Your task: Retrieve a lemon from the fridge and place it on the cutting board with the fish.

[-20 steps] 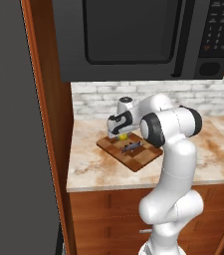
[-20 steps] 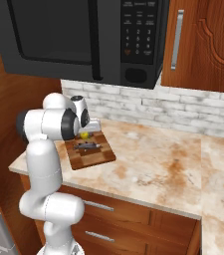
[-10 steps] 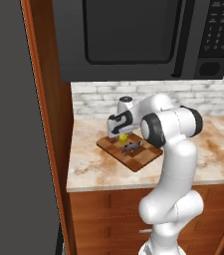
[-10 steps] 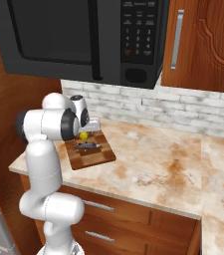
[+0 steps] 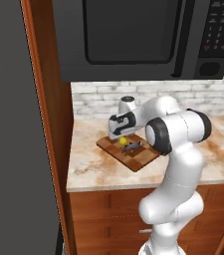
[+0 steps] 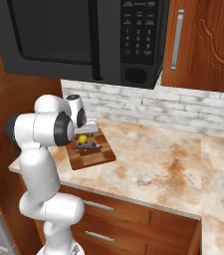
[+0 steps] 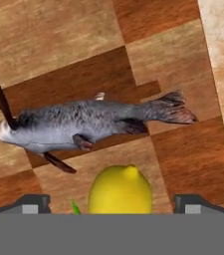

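The lemon point(image 7: 120, 189) is seen resting on the cutting board point(image 7: 183, 149), just beside the fish point(image 7: 78, 124). The gripper point(image 7: 112, 203) is held above it, fingertips spread wide on either side, nothing clamped.

Even, bright rendered light; soft shadows; base views slightly blurry.

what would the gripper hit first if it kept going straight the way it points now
Most likely the lemon, sitting between the gripper fingertips, with the cutting board just beneath it. The fish lies beside that line.
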You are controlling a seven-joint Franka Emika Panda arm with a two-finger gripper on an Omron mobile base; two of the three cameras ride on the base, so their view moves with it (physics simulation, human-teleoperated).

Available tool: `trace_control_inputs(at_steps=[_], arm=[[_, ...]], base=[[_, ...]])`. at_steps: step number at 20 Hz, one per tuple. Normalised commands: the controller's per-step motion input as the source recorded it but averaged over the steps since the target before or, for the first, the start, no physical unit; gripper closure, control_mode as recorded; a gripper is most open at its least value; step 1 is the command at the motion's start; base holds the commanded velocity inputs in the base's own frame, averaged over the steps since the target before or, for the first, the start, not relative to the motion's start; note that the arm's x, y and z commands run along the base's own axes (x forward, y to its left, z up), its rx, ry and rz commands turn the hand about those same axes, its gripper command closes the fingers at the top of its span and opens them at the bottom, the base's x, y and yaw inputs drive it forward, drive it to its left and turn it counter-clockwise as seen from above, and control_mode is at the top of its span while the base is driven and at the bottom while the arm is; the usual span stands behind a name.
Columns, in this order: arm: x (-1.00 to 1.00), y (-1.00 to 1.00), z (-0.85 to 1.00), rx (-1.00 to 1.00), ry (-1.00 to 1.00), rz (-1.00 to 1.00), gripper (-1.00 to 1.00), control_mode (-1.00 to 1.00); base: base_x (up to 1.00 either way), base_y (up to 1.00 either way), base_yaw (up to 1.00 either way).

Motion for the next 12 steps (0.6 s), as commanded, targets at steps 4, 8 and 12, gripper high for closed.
trace_control_inputs(at_steps=[4, 8, 12], arm=[[-0.51, -0.06, 0.3, 0.02, -0.05, 0.0, -1.0, -1.0], [-0.55, -0.12, 0.44, 0.02, -0.02, -0.01, -1.0, -1.0], [-0.68, -0.17, 0.51, 0.03, 0.0, -0.03, -1.0, -1.0]], base=[[0.0, 0.0, 0.0], [0.0, 0.0, 0.0], [0.0, 0.0, 0.0]])
